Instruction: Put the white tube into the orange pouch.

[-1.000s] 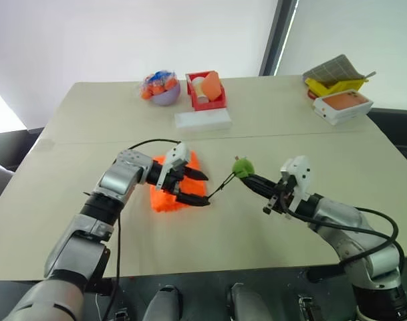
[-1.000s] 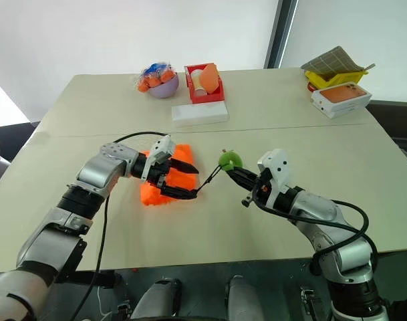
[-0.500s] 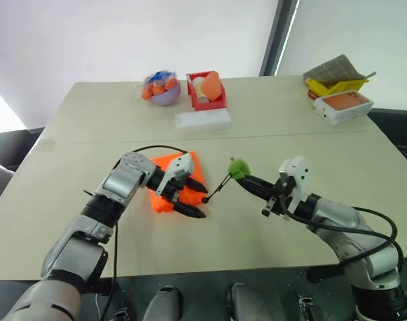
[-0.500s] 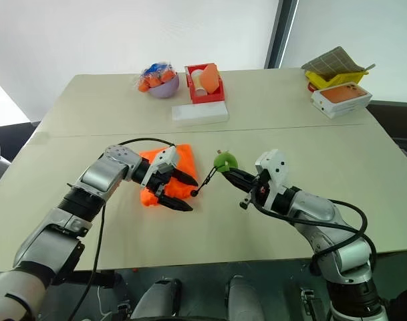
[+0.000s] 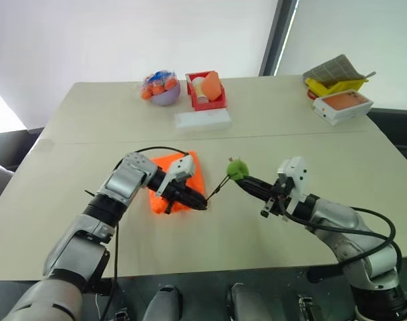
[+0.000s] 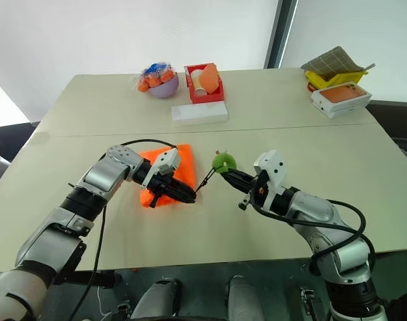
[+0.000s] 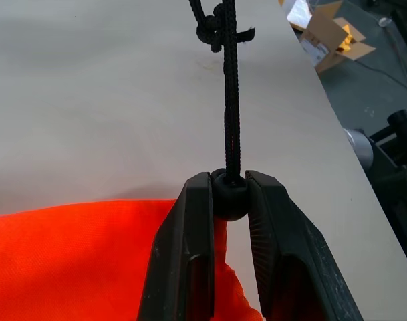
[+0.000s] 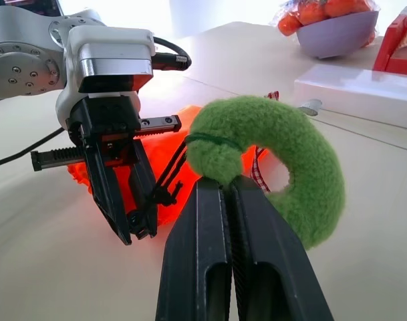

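The orange pouch (image 5: pixel 184 168) lies flat on the table in front of me. My left gripper (image 5: pixel 202 202) rests at its right edge, shut on the black cord bead (image 7: pixel 228 195) at the pouch mouth. From the bead the black cord (image 5: pixel 218 187) runs to the round green pull (image 5: pixel 238 168). My right gripper (image 8: pixel 224 190) is shut on that pull and holds it well above the table. Behind the pull, a bit of red-and-white checked ribbon peeks out.
At the table's far side stand a purple bowl of bagged oranges (image 5: pixel 161 90), a red tray (image 5: pixel 206 100) with a cup and an orange wedge, and a long flat white box (image 5: pixel 203 120). At far right are a white box with an orange top (image 5: pixel 342 105) and a yellow tray (image 5: pixel 333 85).
My left gripper, open over the pouch a second ago, has sunk a little to the pouch's right edge and shut on the cord bead. The right gripper has kept still with the green pull.
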Tool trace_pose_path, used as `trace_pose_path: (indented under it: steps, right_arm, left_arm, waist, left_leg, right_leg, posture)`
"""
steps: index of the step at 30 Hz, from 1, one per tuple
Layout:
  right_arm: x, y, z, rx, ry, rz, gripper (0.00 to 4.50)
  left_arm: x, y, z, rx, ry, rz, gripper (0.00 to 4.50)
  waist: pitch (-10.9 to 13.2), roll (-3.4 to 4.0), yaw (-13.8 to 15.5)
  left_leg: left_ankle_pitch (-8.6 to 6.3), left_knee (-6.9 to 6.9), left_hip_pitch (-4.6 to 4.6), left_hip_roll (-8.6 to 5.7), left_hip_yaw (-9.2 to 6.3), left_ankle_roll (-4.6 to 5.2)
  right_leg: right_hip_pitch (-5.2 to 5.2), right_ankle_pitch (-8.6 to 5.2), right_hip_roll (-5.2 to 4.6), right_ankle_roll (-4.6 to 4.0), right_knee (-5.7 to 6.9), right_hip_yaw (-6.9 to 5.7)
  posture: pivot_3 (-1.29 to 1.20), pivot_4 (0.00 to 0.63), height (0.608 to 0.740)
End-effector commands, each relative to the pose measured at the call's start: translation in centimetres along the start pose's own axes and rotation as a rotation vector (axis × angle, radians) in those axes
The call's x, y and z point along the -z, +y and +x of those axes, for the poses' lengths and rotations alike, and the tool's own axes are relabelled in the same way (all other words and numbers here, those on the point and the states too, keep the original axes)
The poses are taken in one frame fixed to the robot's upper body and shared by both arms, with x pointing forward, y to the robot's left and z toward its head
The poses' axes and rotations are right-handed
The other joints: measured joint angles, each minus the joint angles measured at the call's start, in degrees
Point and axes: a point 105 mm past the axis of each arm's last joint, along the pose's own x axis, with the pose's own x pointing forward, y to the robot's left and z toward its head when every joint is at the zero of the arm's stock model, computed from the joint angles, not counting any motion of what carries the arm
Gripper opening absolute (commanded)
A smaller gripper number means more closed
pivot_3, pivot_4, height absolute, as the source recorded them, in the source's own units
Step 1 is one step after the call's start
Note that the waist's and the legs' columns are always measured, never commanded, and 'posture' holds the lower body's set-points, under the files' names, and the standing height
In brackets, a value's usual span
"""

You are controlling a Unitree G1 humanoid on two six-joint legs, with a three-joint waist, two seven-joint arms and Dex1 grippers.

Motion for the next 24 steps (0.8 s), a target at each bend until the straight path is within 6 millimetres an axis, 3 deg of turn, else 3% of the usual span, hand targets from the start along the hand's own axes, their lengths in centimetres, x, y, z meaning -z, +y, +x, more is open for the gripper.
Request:
trace_pose_path:
  steps: [1, 13, 21, 24]
  right_arm:
    - [-1.7, 0.1, 0.2, 0.0, -0.059, -0.061, 0.0]
    - [-2.0, -1.2, 1.0, 0.061, -0.097, -0.065, 0.0]
    - [-2.5, -1.2, 1.4, 0.062, -0.117, -0.072, 0.0]
    - [-2.5, -1.4, 1.3, 0.076, -0.121, -0.074, 0.0]
  left_arm:
    - [-0.7, 0.1, -0.4, -0.012, 0.006, 0.05, 0.2]
    - [-0.5, 1.0, -1.9, -0.109, -0.05, 0.01, 0.2]
    - [-0.1, 0.6, -2.4, -0.117, -0.052, 0.003, 4.31]
    - [0.2, 0.2, -2.6, -0.111, -0.046, 0.004, 4.44]
  waist:
    - [0.0, 0.0, 0.0]
    - [0.0, 0.0, 0.0]
    - [0.0, 0.01, -0.1]
    - [0.0, 0.01, -0.1]
  left_leg:
    - [0.0, 0.0, 0.0, 0.0, 0.0, 0.0]
    - [0.0, 0.01, 0.02, 0.0, 0.0, 0.0]
    - [0.0, 0.01, 0.05, 0.0, -0.01, 0.01]
    - [0.01, 0.01, 0.05, 0.0, -0.01, 0.01]
  right_leg:
    - [0.0, 0.0, 0.0, 0.0, 0.0, 0.0]
    - [0.0, 0.01, 0.01, 0.0, 0.04, 0.0]
    - [0.0, 0.01, 0.02, 0.0, 0.08, 0.0]
    - [0.0, 0.04, 0.02, -0.05, 0.09, 0.01]
  posture:
    - [0.0, 0.15, 0.74]
    - [0.0, 0.15, 0.74]
    - [0.0, 0.15, 0.74]
    - [0.0, 0.15, 0.74]
